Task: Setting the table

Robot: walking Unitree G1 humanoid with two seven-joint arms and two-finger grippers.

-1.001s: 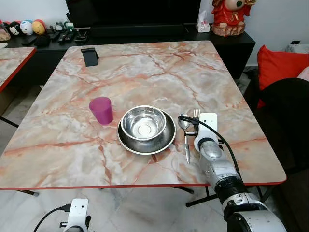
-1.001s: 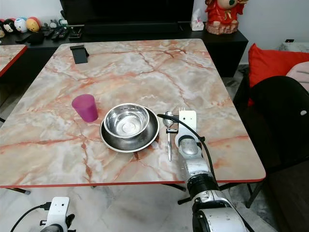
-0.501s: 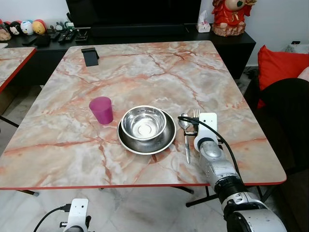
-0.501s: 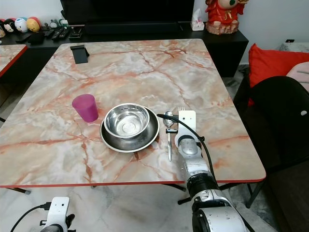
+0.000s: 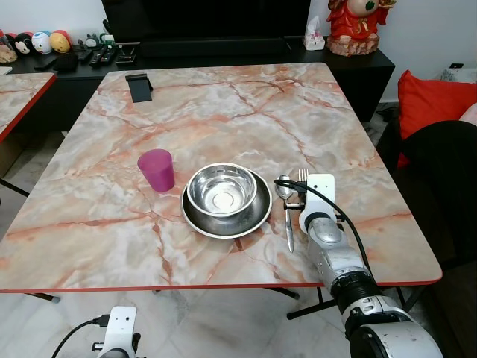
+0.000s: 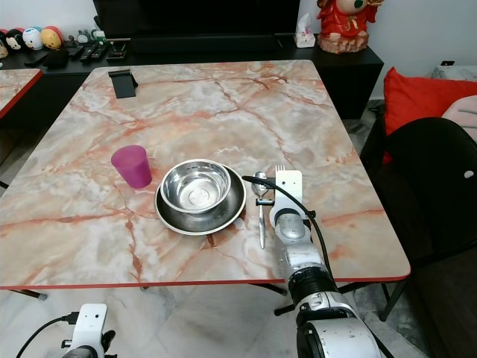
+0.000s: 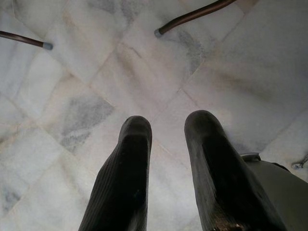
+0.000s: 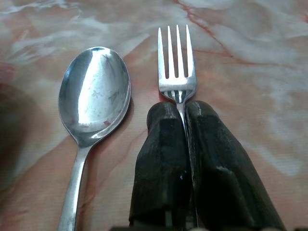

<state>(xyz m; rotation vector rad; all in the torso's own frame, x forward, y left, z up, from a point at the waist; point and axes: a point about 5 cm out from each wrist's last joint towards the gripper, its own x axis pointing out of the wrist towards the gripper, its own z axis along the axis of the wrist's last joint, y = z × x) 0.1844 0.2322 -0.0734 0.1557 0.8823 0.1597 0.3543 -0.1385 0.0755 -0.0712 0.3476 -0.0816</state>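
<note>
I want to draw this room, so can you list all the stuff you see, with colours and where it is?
table: one, pink marble.
cup: one, purple, left of the bowl.
bowl: one, silver, on the plate.
plate: one, silver, table front.
spoon: one, silver, right of the plate.
fork: one, silver, beside the spoon.
phone stand: one, black, far left of the table.
figurine: one, red, on the cabinet.
cushion: one, red, at right.
right end effector: black, shut on the fork.
left end effector: black, open, above the floor.

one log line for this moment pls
step: placing fork | right gripper: shut on fork, beside spoon right of bowl | left gripper: idle, open, over floor
</note>
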